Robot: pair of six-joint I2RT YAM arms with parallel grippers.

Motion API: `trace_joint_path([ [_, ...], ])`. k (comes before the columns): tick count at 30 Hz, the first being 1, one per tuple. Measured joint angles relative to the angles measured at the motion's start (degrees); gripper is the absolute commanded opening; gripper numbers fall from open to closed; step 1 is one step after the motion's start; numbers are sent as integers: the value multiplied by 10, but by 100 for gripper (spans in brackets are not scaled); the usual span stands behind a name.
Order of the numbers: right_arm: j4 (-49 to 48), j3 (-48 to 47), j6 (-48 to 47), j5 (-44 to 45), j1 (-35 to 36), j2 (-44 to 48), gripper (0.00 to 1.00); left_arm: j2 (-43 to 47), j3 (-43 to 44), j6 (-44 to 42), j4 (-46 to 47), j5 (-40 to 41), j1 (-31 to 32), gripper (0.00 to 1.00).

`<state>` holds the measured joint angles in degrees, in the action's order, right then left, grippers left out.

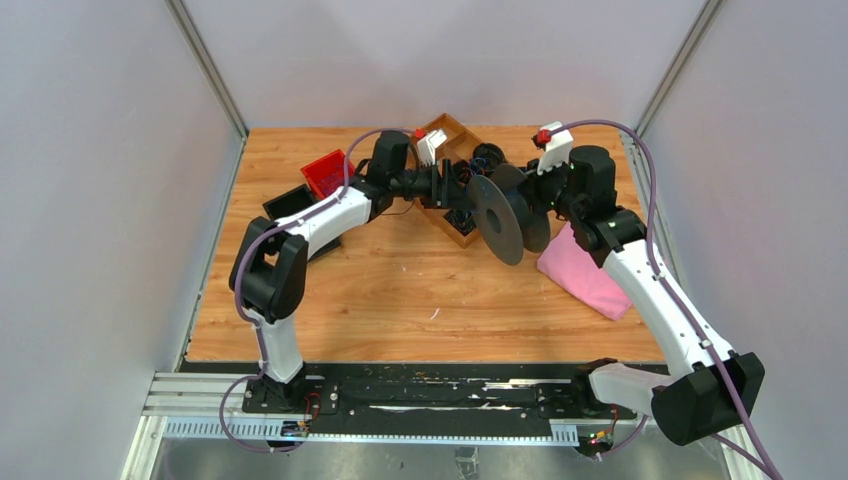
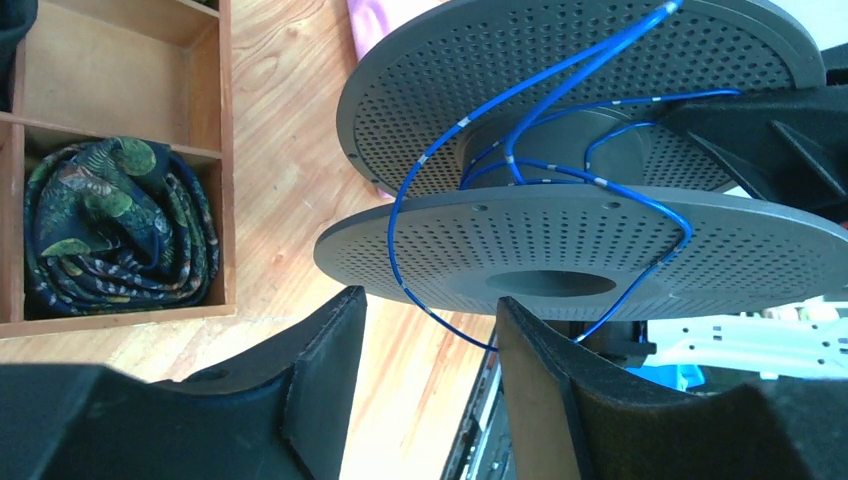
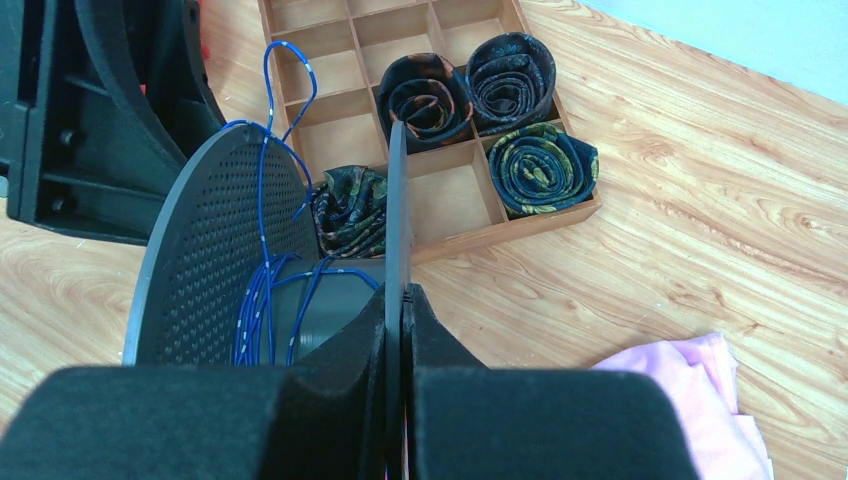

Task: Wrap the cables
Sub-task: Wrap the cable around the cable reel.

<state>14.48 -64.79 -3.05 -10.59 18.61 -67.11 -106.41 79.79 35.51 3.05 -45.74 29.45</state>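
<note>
Over the far middle of the table (image 1: 400, 300), I am holding my left gripper (image 2: 430, 310) partly open, its two fingers standing apart just beside the rim of the spool (image 2: 560, 235). It is gripping nothing. A slack loop of the cable (image 2: 392, 240) is hanging down between the fingers and passing behind one of them. My right gripper (image 3: 400, 300) is pinching shut on the thin edge of one spool flange and holding the spool up on its side, above the table.

I am counting one thin blue cable, lying in several loose turns around the spool's hub and spilling over a flange. One grey perforated spool with two flanges is showing. One wooden tray (image 3: 520, 228) is sitting near the far edge and holding four rolled ties (image 3: 542, 165). One pink cloth (image 3: 690, 400) is lying toward the right edge.

My left arm is rising from the near edge, bending at the elbow and reaching level toward the spool. My right arm is stretching along the right edge and turning its wrist inward.
</note>
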Motion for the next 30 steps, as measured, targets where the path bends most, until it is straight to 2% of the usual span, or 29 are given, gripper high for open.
trace_joint_path([
  [4, 0, 0, 0, 0, 0, 0, 1, -9, 0, 23, 4, 3, 2, 45],
  [17, 0, 0, 0, 0, 0, 0, 1, -33, 0, 65, 29, 3, 3, 1],
  [24, 5, -6, -1, 0, 0, 0, 1, -33, -10, 45, 32, 2, -8, 0],
  [30, 10, -16, -4, 0, 0, 0, 1, -31, -7, -27, -22, 27, -49, 0],
])
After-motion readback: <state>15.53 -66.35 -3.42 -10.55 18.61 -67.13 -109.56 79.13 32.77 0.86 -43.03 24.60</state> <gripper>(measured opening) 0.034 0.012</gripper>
